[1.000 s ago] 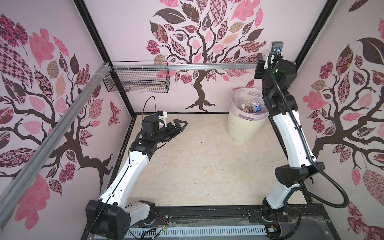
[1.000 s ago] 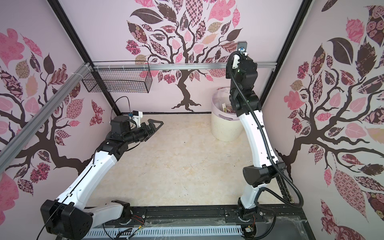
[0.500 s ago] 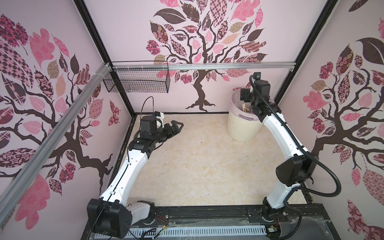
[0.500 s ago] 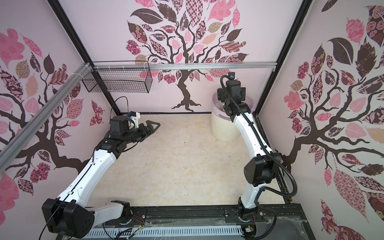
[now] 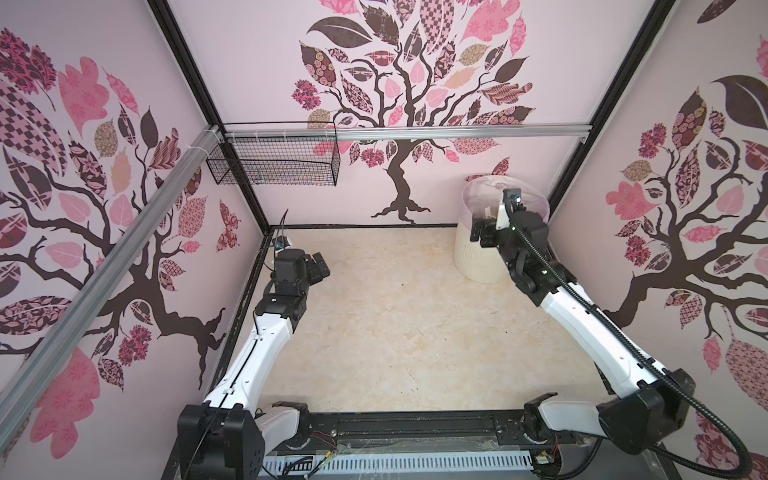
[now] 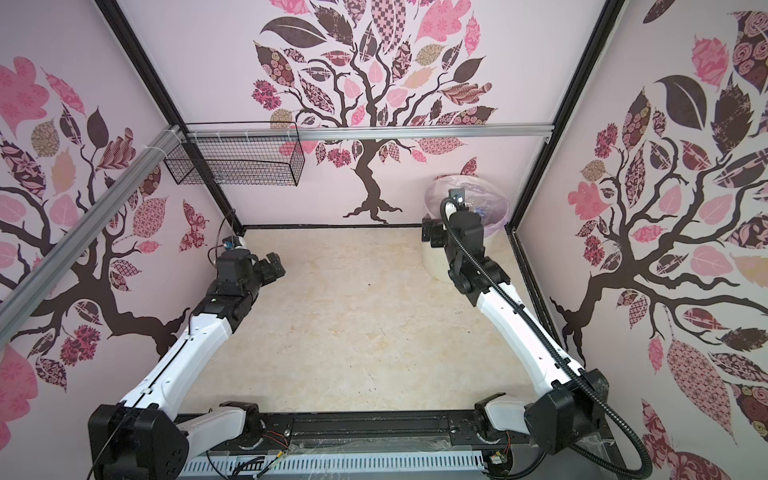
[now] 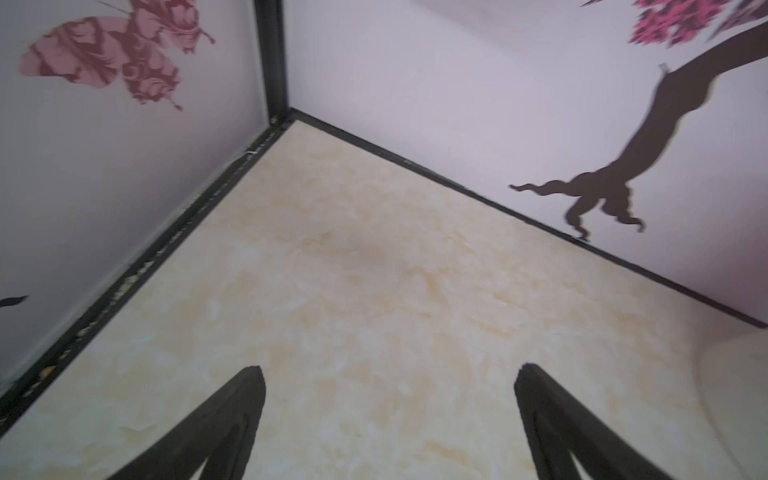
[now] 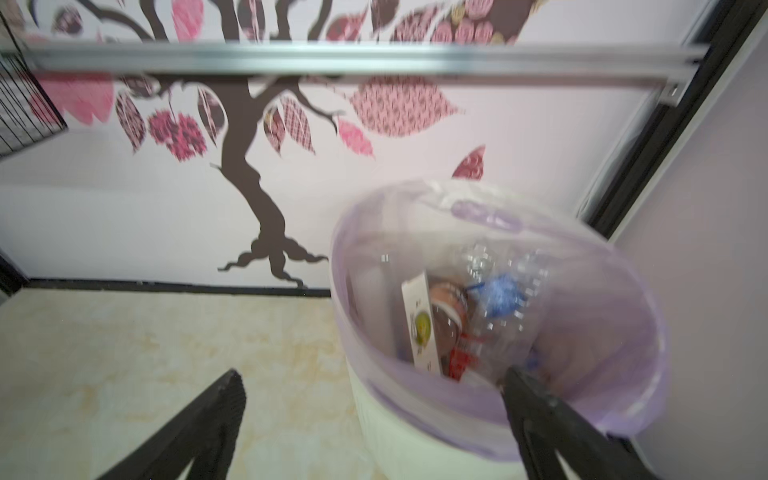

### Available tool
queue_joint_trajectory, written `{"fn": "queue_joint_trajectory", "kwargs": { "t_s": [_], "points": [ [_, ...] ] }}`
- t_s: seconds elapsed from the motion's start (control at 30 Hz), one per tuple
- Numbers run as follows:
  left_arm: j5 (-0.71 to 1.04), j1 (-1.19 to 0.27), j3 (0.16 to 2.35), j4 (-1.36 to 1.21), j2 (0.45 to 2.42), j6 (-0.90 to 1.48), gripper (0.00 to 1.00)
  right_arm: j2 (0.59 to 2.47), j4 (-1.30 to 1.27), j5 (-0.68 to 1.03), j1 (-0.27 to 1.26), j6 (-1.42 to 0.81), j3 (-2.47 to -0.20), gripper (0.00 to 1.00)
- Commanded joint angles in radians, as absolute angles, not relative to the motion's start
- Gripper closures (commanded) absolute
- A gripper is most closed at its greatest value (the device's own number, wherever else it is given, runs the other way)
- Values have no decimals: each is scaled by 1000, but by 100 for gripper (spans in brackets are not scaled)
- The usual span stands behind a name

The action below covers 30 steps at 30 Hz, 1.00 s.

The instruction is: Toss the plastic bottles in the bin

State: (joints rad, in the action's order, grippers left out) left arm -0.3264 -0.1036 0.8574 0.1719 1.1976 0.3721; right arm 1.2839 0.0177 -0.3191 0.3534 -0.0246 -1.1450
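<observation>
Both spread and empty, left gripper (image 7: 390, 369) hangs clear, but right gripper (image 8: 372, 372), seemingly just beside the bin (image 8: 399, 440), could snag its lilac liner (image 8: 602, 332) moving off.

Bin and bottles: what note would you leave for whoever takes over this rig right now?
Left gripper: open, empty, over the bare tabletop near the back-left corner.
Right gripper: open, empty, close by the bin.
Plastic bottles: piled inside the bin's lilac liner.
Done: no bottle shows outside the bin.
Left: seemingly nothing; check behind the bin, hidden from view.
</observation>
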Motion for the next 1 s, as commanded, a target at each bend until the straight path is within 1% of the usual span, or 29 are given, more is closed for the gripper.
{"fn": "queue_joint_trajectory", "kwargs": {
  "t_s": [0.0,0.07,0.13,0.23,0.3,0.33,0.37,0.4,0.43,0.47,0.5,0.57,0.63,0.67,0.7,0.73,0.77,0.8,0.83,0.87,0.9,0.97],
  "points": [
    [-570,-87,755,9,1287,282,2,1228,-111,-314,350,-117,-892,1],
    [-560,-57,734,-42,1340,262,2,1193,-222,-333,350,-106,-723,1],
    [-557,-25,697,-118,1396,252,2,1168,-334,-397,349,-101,-577,0],
    [-496,8,630,-272,1455,250,2,1177,-530,-465,340,-53,-416,1],
    [-464,9,595,-367,1486,221,2,1213,-688,-499,336,10,-348,1],
    [-462,9,582,-427,1507,205,2,1250,-766,-523,328,29,-324,0],
    [-457,8,585,-435,1512,185,2,1285,-817,-530,318,38,-313,0],
    [-422,10,580,-458,1515,171,2,1321,-849,-536,305,45,-310,1],
    [-391,12,544,-572,1535,148,1,1357,-879,-542,293,49,-308,1],
    [-374,9,538,-592,1541,122,1,1389,-923,-549,278,47,-302,0],
    [-363,-9,540,-556,1532,104,1,1421,-1003,-556,269,64,-291,0],
    [-360,-36,484,-688,1541,62,1,1447,-1113,-525,251,111,-270,0],
    [-294,-24,428,-750,1519,65,1,1442,-1133,-496,210,38,-260,1],
    [-268,-15,384,-833,1535,68,1,1434,-1145,-454,191,12,-239,1],
    [-282,-16,321,-1041,1591,55,2,1449,-1190,-390,172,7,-216,1],
    [-282,-20,299,-1116,1601,48,2,1488,-1277,-388,168,6,-188,0],
    [-290,-25,323,-1028,1569,48,1,1525,-1371,-386,167,11,-161,1],
    [-307,-37,365,-880,1540,52,2,1572,-1463,-386,167,17,-139,0],
    [-306,-37,392,-859,1556,55,2,1612,-1558,-388,168,28,-123,0],
    [-342,-55,364,-923,1563,42,2,1641,-1615,-393,168,35,-118,0],
    [-409,-87,335,-977,1563,27,2,1631,-1599,-395,168,32,-122,1],
    [-420,-94,330,-1002,1570,21,2,1582,-1432,-431,167,4,-163,0]
  ]
}}
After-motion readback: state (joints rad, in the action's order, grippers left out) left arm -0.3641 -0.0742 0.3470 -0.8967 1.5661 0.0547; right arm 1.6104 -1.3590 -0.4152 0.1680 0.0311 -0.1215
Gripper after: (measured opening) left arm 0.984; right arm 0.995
